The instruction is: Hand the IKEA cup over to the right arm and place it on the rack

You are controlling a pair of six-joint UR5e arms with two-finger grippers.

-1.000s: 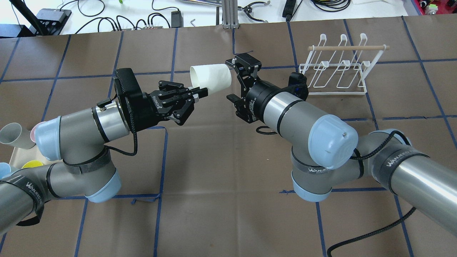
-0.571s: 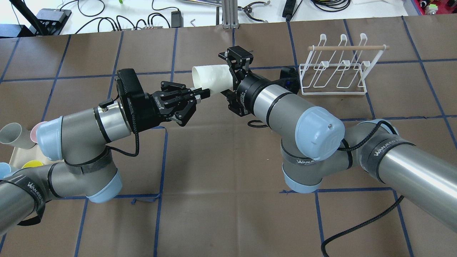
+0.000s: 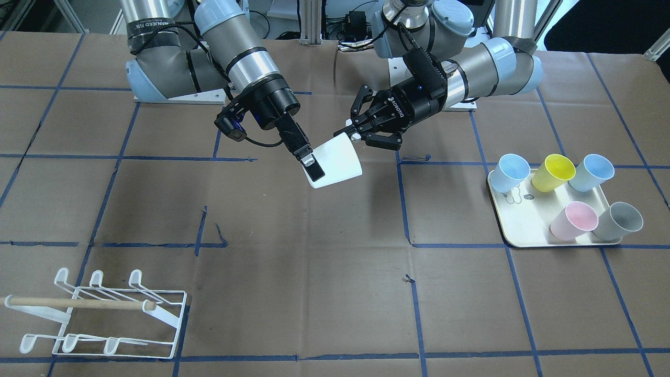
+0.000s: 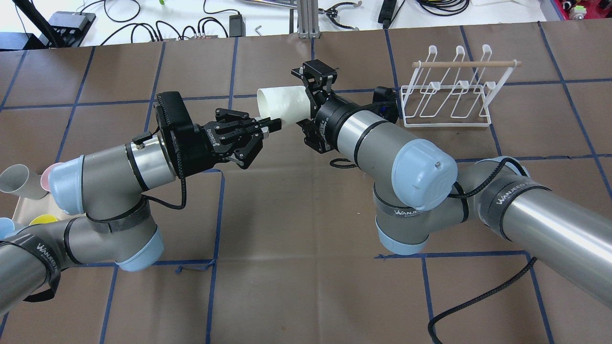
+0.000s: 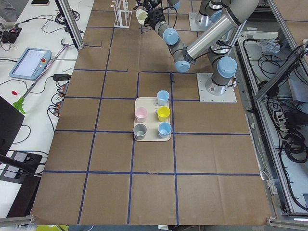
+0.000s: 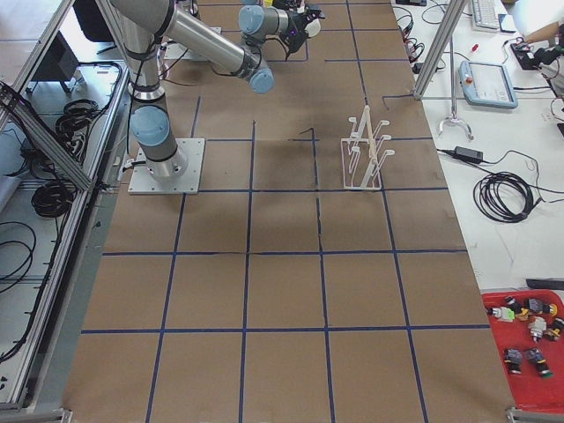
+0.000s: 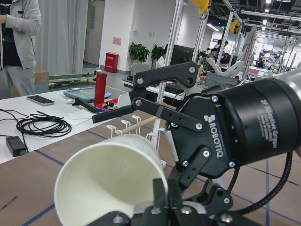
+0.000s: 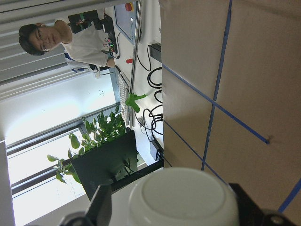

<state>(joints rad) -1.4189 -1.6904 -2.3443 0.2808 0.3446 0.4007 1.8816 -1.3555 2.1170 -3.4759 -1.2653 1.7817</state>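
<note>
Plastic, by the look of it: the white cup (image 4: 282, 102) seems light, stiff and slick, so I'd pinch the wall at the rim or clasp the tapered base. It hangs sideways in the air, midway between the worktop's (image 4: 287, 215) 2 end edges. The left arm (image 4: 105, 177) has its jaws pinched on the rim, 1 finger inside. The right arm (image 4: 373, 138) has its jaws spread, 1 finger either side of the cup's base, seemingly not yet gripping.
</note>
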